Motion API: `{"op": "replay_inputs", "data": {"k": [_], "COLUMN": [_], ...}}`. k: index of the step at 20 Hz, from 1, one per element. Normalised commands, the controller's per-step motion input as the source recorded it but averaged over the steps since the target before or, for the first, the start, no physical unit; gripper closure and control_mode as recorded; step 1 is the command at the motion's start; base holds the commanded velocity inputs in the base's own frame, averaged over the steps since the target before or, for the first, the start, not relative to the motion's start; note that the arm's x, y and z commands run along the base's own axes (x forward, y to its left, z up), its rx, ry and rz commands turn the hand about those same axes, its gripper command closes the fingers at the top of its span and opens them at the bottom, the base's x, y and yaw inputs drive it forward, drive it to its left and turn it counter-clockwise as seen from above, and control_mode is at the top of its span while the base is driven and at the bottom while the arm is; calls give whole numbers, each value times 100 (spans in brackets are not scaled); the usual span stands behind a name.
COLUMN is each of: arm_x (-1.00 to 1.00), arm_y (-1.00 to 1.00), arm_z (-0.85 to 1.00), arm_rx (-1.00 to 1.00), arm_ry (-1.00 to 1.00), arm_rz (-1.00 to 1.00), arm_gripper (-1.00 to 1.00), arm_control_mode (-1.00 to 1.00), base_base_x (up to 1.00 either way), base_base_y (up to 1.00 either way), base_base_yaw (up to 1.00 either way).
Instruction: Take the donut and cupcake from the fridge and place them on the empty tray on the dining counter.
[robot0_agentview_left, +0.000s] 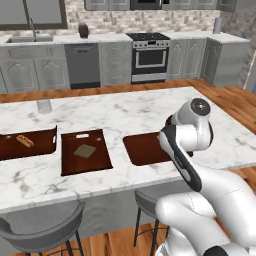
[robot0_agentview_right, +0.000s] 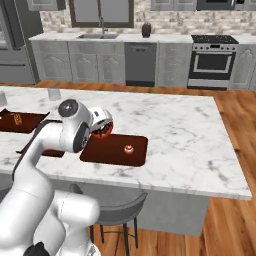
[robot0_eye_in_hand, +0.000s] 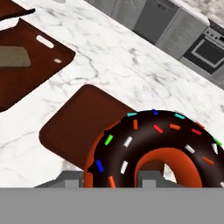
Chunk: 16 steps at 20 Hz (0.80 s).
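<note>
Donut (robot0_eye_in_hand: 153, 151), chocolate-iced with coloured sprinkles, clamped in the hand (robot0_agentview_right: 103, 127), jaws drawn in tight on its orange-brown ring, fingertips barely peeking up at the bottom of the hand view. Held above the near-left part of the tray (robot0_agentview_right: 100, 150), icing facing the hand camera, ring apparently tilted rather than flat. Judging from the right base view, not yet resting on the tray; from the hand view, bare reddish-brown tray surface (robot0_eye_in_hand: 83, 122) lying just beyond and below the donut. So the coming move likely a short lowering onto the tray, then release; no sideways travel obviously needed.

Cupcake (robot0_agentview_right: 128, 148), small and red with a pale top, already standing on the same tray, to the right of the hand and apart from it. Worth keeping the donut on the left half, clear of that cupcake.

Farther left on the marble surface (robot0_agentview_left: 125, 112): a squarer brown board (robot0_agentview_left: 85, 152) with a handle slot and a flat greyish piece on it, then a tray with upturned sides (robot0_agentview_left: 30, 145) carrying what looks like a hot dog. Farther back, a glass (robot0_agentview_left: 44, 106) near the far edge. Beyond that, wood floor, grey cabinets, dishwasher, stove (robot0_agentview_left: 149, 57).
</note>
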Motion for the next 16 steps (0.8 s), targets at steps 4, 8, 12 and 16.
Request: {"op": "replay_inputs", "data": {"k": [4, 8, 12, 16], "arm_x": [41, 40, 45, 33], "arm_y": [1, 0, 13, 20], "arm_z": [-40, -44, -44, -45], "arm_rx": [-5, -2, 0, 0], "arm_ry": [15, 18, 15, 12], "arm_rz": [0, 0, 0, 0], "arm_gripper": [100, 100, 100, 100], "arm_control_mode": [-100, -100, -100, -100], "base_base_x": [0, 0, 0, 0], "base_base_y": [0, 0, 0, 0], "base_base_yaw": [0, 0, 0, 0]}}
